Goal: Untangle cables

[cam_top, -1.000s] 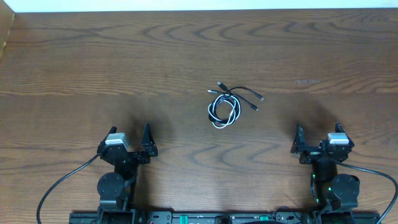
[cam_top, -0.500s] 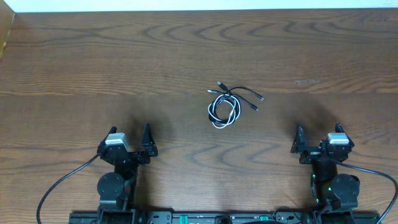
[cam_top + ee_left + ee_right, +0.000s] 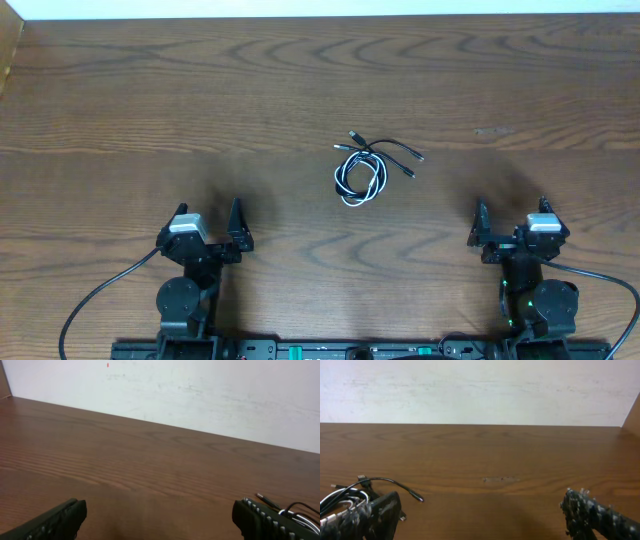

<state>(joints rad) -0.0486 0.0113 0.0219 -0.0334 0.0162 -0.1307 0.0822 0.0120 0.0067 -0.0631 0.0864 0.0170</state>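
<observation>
Left gripper (image 3: 208, 213): spread wide and empty, low at the near edge of the bench (image 3: 150, 90), well apart from the tangle.
Cables (image 3: 364, 167): lay in one small knot near the middle of the bench, between the two arms and somewhat nearer the right one; in the left wrist view only their edge showed at the far right (image 3: 295, 510).
Right gripper (image 3: 511, 214): also spread wide, holding nothing, parked at the near edge; its wrist view caught the knot at the lower left (image 3: 350, 495).
Risk, grip: the cords were thin and lay flat on the wood, so a closing gripper would likely slide over them or pinch two strands together.
Risk, pull: with only one arm tugging, the whole bundle would probably drag along the bench, and the loops could cinch tighter instead of opening.
Risk, aim: the strands crossed closely, so picking the wrong one was easy.
Look, left part: a white cord (image 3: 345, 185) coiled in a loop with a black one wound through it.
Look, right part: black cords (image 3: 398, 148) fanned out up and to the right, ending in small plugs.
</observation>
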